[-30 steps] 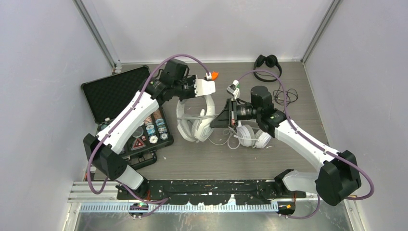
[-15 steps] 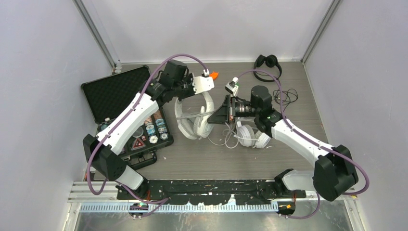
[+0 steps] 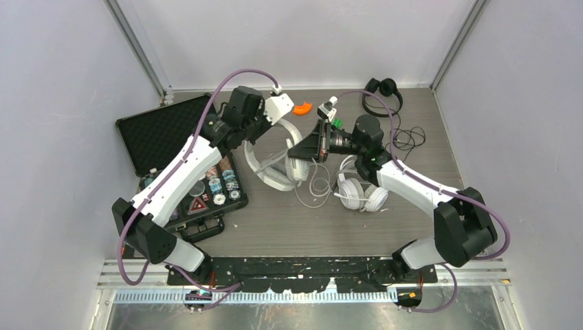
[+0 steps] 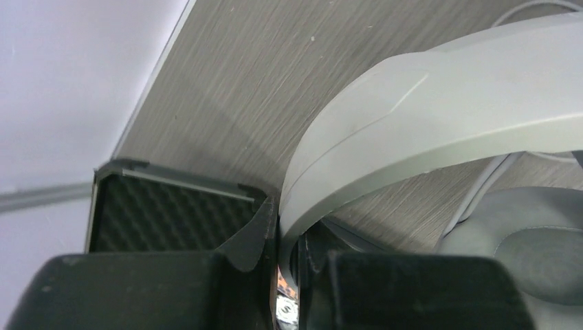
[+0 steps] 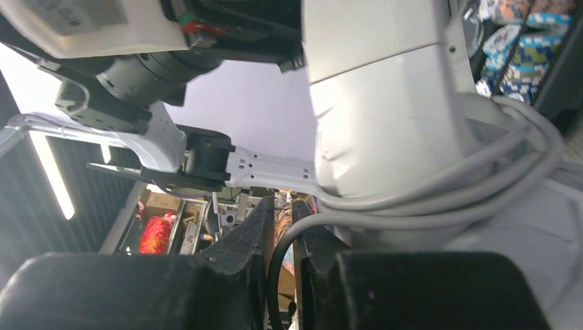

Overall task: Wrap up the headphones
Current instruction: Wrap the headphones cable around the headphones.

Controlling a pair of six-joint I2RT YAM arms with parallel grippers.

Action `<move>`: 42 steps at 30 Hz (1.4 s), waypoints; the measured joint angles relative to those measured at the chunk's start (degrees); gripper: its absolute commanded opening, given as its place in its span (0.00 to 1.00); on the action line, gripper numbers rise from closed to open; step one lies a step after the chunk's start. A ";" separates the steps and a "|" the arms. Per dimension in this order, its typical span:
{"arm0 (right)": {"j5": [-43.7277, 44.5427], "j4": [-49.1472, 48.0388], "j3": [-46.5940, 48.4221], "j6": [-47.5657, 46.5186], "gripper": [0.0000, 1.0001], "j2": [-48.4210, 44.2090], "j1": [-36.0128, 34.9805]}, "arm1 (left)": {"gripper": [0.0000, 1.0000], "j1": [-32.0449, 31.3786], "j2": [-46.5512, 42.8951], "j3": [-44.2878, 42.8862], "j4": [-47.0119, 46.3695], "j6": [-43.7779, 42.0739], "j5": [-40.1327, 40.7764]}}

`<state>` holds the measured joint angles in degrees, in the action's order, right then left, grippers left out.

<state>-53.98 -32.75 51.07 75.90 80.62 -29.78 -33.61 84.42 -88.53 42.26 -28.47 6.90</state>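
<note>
A white over-ear headset (image 3: 275, 168) is held up above the table's centre, tilted. My left gripper (image 3: 259, 136) is shut on its pale headband (image 4: 426, 130), which is clamped between the fingertips (image 4: 265, 227). My right gripper (image 3: 297, 151) is beside its ear cup. Its jaws stand slightly apart, and the headset's grey-white cable (image 5: 412, 206) runs loosely through the gap at the gripper's (image 5: 280, 213) tips. Several turns of cable lie around the white cup (image 5: 385, 103). A second white headset (image 3: 362, 194) lies under my right arm. The black headset (image 3: 383, 91) and its black cable (image 3: 407, 137) lie at the back right.
An open black case (image 3: 165, 127) with foam lining stands at the left, its lower half holding poker chips (image 3: 218, 184). A small orange piece (image 3: 301, 108) lies near the back wall. Loose white cable (image 3: 313, 191) trails on the table between the two white headsets.
Both grippers have moved left with the white headset, which has turned and tilted. The right jaws have parted a little around the cable. The orange piece is now uncovered.
</note>
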 measured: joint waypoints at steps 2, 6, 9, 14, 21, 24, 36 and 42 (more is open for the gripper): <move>0.28 -2.16 1.44 1.11 0.22 1.33 -0.04 | 0.00 0.00 0.09 -0.76 1.09 3.06 2.71; 0.81 -4.11 3.26 1.62 0.22 2.27 -0.09 | 0.00 0.00 1.84 -4.39 4.92 8.13 6.93; 1.40 -3.48 4.44 0.48 0.21 2.29 -0.17 | 0.00 -0.02 2.58 -5.33 6.01 11.85 8.79; 2.60 1.05 5.66 -3.17 0.22 2.29 -0.55 | 0.00 -0.02 2.62 -5.38 7.72 18.51 10.62; 4.70 8.66 7.82 -9.31 0.21 2.29 -1.44 | 0.00 -0.02 4.68 -10.80 12.41 29.51 14.05; 6.03 11.91 8.83 -12.39 0.21 2.27 -2.01 | 0.00 -0.02 5.11 -11.58 12.92 34.16 15.19; 14.49 26.05 9.86 -24.74 0.20 0.26 -4.11 | 0.00 0.00 4.83 -9.77 12.48 45.64 17.38; 18.12 28.65 10.34 -27.74 0.04 -1.14 -6.03 | 0.00 -0.02 3.69 -8.55 10.58 48.96 17.07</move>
<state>-35.86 -4.10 61.41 48.16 79.48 -35.81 -33.63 88.12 -97.08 52.84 20.49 23.97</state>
